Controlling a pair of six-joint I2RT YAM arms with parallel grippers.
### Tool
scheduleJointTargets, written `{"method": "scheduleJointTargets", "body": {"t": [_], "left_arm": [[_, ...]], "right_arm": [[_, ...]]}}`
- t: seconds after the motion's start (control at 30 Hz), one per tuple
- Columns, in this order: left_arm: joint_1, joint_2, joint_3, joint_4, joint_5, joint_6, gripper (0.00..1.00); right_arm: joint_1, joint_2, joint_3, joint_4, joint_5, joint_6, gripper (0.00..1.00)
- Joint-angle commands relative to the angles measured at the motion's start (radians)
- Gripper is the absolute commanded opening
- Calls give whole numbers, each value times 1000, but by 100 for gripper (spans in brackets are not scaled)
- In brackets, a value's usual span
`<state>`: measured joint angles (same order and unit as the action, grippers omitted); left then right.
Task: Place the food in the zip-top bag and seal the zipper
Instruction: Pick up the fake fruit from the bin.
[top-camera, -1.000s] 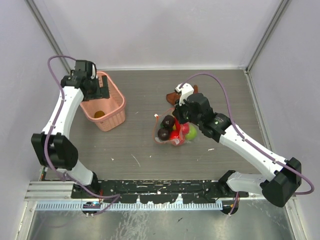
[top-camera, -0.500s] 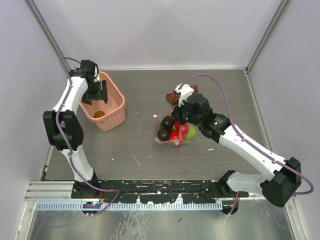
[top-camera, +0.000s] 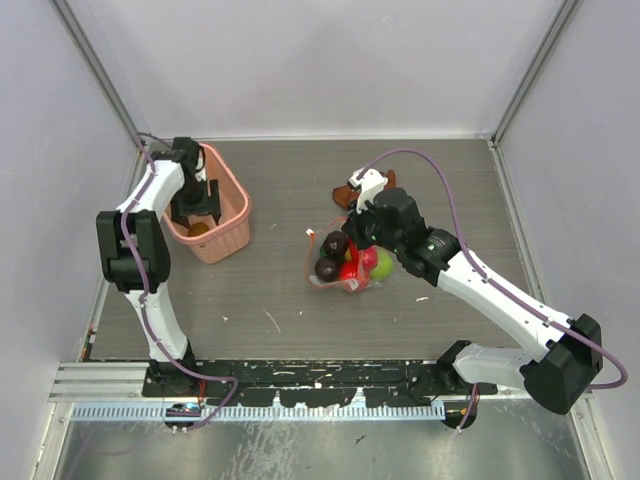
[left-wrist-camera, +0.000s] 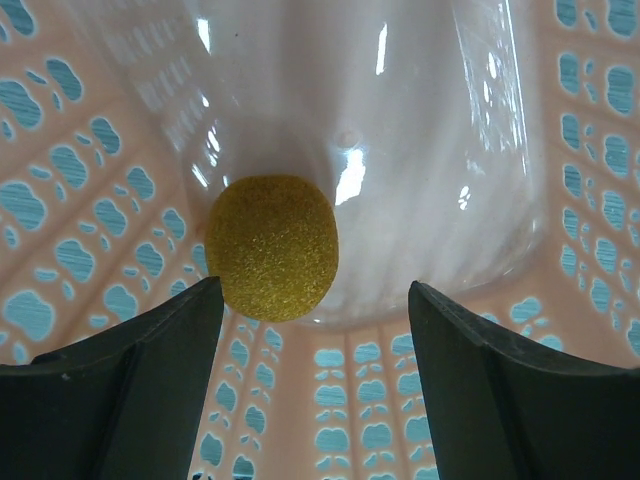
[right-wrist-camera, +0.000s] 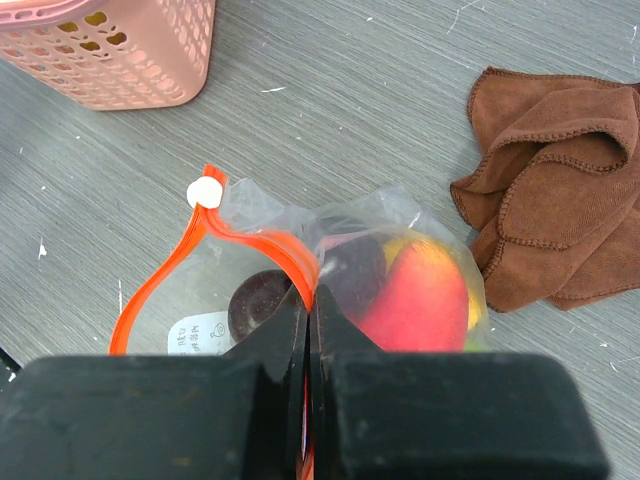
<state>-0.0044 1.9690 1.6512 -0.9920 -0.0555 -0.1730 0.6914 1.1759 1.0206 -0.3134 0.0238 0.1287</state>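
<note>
The zip-top bag (top-camera: 345, 262) lies mid-table holding fruit (right-wrist-camera: 420, 300), your right gripper (right-wrist-camera: 310, 300) pressed together on the zipper (right-wrist-camera: 250, 245) at its mouth, a brown cloth (right-wrist-camera: 550, 210) just behind, while far left your left gripper (left-wrist-camera: 315, 330) hangs spread inside the pink basket (top-camera: 225, 235) over a yellow round food (left-wrist-camera: 272, 247).

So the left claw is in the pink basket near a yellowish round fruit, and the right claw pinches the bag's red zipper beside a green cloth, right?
The cloth is brown, not green, as the right wrist view shows. The rest holds: the left gripper is in the pink basket near the yellowish round fruit, and the right gripper pinches the zipper of the zip-top bag.
</note>
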Motion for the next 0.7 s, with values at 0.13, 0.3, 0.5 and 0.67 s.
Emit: {"method": "scheduleJointTargets", "body": {"t": [0.13, 0.3, 0.5, 0.67], "left_arm": [[3, 0, -61, 69, -17, -74, 76], [3, 16, -102, 91, -9, -95, 76], [3, 37, -108, 97, 4, -108, 71], [3, 40, -109, 88, 29, -111, 69]], "right_arm": [[-2, -31, -2, 70, -4, -4, 0], [-3, -38, -11, 81, -4, -1, 0], [-2, -41, -19, 86, -4, 3, 0], [-2, -45, -21, 86, -1, 3, 0]]}}
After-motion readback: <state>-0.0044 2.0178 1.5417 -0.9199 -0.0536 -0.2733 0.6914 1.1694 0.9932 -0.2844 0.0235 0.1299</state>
